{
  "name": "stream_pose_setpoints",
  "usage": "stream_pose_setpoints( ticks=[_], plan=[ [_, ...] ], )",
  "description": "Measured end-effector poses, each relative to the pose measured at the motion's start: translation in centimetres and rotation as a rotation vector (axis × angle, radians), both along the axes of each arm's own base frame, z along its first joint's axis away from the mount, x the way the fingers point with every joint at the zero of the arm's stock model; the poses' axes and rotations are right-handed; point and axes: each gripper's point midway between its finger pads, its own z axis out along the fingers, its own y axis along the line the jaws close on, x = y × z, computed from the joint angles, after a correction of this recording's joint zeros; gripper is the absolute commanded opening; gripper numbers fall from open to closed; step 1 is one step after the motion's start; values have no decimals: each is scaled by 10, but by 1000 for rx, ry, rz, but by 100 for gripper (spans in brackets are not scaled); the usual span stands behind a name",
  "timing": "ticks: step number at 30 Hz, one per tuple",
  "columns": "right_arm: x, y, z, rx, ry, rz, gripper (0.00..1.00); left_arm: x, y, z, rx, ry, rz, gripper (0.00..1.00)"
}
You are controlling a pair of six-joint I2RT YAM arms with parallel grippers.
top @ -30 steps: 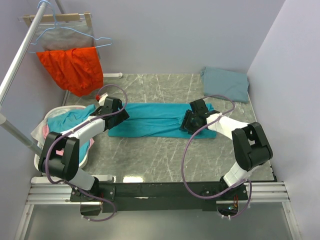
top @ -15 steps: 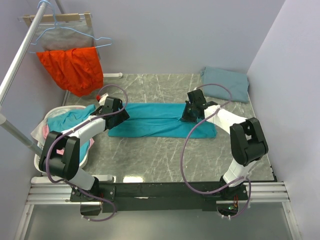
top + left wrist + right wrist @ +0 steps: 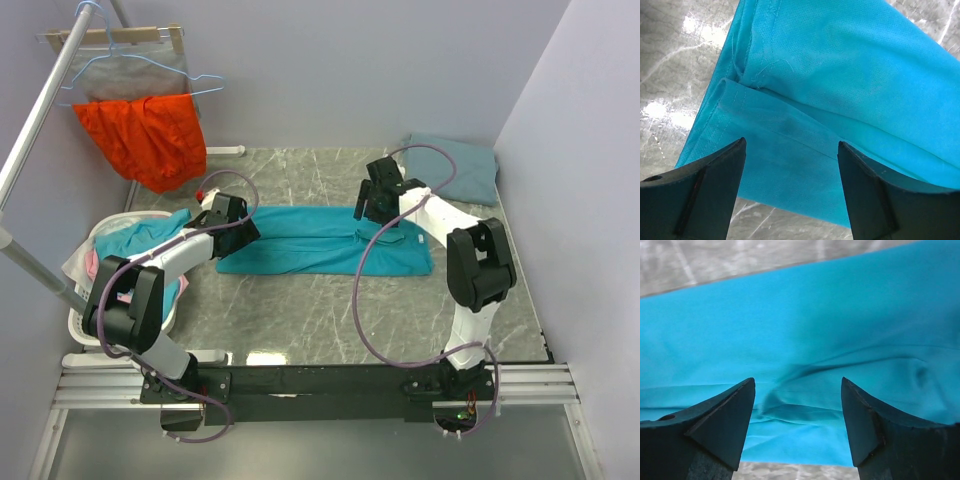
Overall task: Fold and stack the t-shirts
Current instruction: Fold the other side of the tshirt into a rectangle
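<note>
The bright teal t-shirt (image 3: 310,243) lies on the marble table as a long folded strip, left to right. My left gripper (image 3: 241,229) hovers over its left end, open, with only teal cloth (image 3: 805,100) and the near hem below its fingers (image 3: 715,180). My right gripper (image 3: 372,204) is over the strip's far edge, right of centre, open above wrinkled teal cloth (image 3: 805,340); nothing is held between its fingers (image 3: 875,420). The slate grey-blue t-shirt (image 3: 455,166) lies folded in the back right corner.
An orange-red garment (image 3: 145,135) hangs from a hanger on the rack at the back left. A white laundry basket (image 3: 72,322) with more cloth (image 3: 145,237) stands at the left edge. Walls close in the back and right.
My right gripper has moved from the strip's near side to its far edge and now stands open. The shirt's right end lies flatter. The left arm has hardly moved.
</note>
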Motion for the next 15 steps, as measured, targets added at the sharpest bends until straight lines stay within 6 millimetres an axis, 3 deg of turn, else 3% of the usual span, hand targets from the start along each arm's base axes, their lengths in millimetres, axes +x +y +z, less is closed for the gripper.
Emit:
stream_pose_setpoints(
  ticks=[4, 9, 15],
  plan=[
    [-6, -23, 6, -50, -6, -38, 78, 0, 0, 0, 0, 0, 0, 79],
    [-32, -56, 15, -53, -9, -90, 78, 0, -1, 0, -3, -1, -2, 79],
    [-56, -82, -2, -48, 45, -134, 78, 0, -3, 0, -7, 1, -9, 79]
  ],
)
